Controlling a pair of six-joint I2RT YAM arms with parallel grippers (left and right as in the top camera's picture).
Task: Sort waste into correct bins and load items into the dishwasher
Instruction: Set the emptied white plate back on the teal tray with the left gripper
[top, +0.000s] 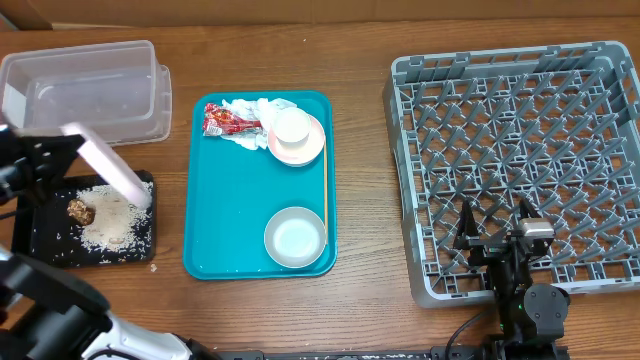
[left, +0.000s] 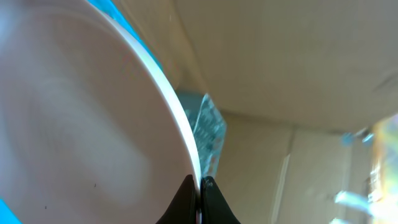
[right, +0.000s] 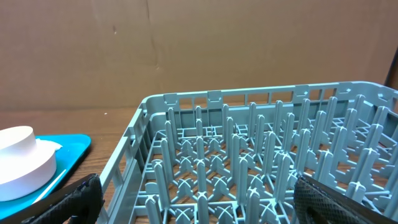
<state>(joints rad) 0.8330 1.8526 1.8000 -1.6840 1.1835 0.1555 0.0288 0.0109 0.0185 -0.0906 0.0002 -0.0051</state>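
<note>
Overhead, we see the pink plate (top: 108, 165) at nine o'clock, clamped in the left tool (left: 200, 186); right tool (top: 495, 228) spread wide, empty.

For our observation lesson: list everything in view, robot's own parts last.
tub: one, clear, far left
black tray: one, black, near tub
crumbs: one scatter, pale, black tray
plate: one, pale pink, above black tray
teal tray: one, teal, centre
tissue: one, white, teal tray's far end
wrapper: one, red-and-white, beside tissue
pink bowl: one, pink, teal tray's far right
cup: one, white, in pink bowl
white bowl: one, white, teal tray's near end
stick: one, wooden, teal tray's right edge
dish rack: one, grey, right
left gripper: one, black, shut on plate
right gripper: one, black, open over dish rack
</note>
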